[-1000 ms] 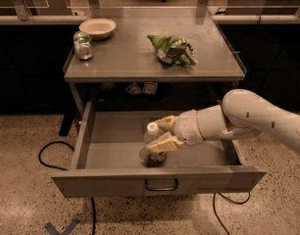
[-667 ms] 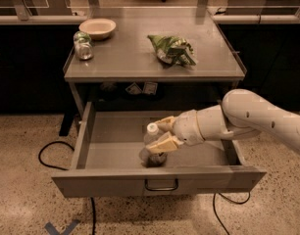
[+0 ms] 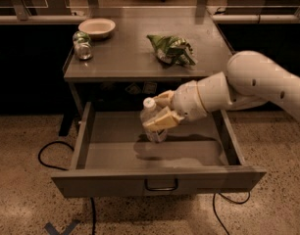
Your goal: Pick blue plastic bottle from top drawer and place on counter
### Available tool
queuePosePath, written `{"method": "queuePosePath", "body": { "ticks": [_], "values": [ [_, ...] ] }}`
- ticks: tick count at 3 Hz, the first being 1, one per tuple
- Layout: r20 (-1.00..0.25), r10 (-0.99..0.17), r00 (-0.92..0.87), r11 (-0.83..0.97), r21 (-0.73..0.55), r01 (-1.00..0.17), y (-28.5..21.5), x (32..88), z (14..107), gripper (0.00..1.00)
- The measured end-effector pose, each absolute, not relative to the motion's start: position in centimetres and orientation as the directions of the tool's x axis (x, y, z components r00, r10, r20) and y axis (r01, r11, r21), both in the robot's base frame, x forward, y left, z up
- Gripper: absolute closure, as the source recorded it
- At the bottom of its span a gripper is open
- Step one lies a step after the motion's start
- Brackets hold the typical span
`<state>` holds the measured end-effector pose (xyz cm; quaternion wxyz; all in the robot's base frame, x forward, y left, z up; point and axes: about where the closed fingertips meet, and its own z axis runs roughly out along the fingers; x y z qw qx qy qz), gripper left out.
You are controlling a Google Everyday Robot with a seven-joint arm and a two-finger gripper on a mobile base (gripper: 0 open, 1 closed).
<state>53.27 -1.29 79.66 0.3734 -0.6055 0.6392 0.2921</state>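
The blue plastic bottle (image 3: 151, 121), clear with a white cap, stands upright between the fingers of my gripper (image 3: 160, 112). The gripper is shut on its body and holds it lifted above the floor of the open top drawer (image 3: 115, 153); its shadow lies on the drawer floor below. My white arm (image 3: 248, 84) reaches in from the right over the drawer's right wall. The grey counter (image 3: 125, 58) is directly above and behind the drawer.
On the counter sit a pale bowl (image 3: 96, 27) at the back left, a short jar with a green end (image 3: 82, 46) lying beside it, and a green chip bag (image 3: 172, 49) right of the middle. Black cables (image 3: 52, 155) lie on the floor at the left.
The gripper has risen with the bottle: it was low by the drawer floor, and the bottle now hangs upright above it.
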Motion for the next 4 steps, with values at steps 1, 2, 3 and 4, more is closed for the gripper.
{"method": "queuePosePath", "body": {
  "ticks": [1, 2, 3, 4],
  "values": [
    [-0.802, -0.589, 0.096, 0.061, -0.163, -0.985, -0.4, 55.3, 87.6, 1.0],
    [-0.808, -0.575, 0.129, 0.062, -0.201, -0.978, -0.1, 56.2, 90.1, 1.0],
    [-0.807, -0.576, 0.128, 0.062, -0.199, -0.978, -0.1, 56.2, 90.0, 1.0],
    [-0.809, -0.564, 0.165, 0.029, -0.219, -0.975, 0.2, 58.2, 91.1, 1.0]
  ]
}}
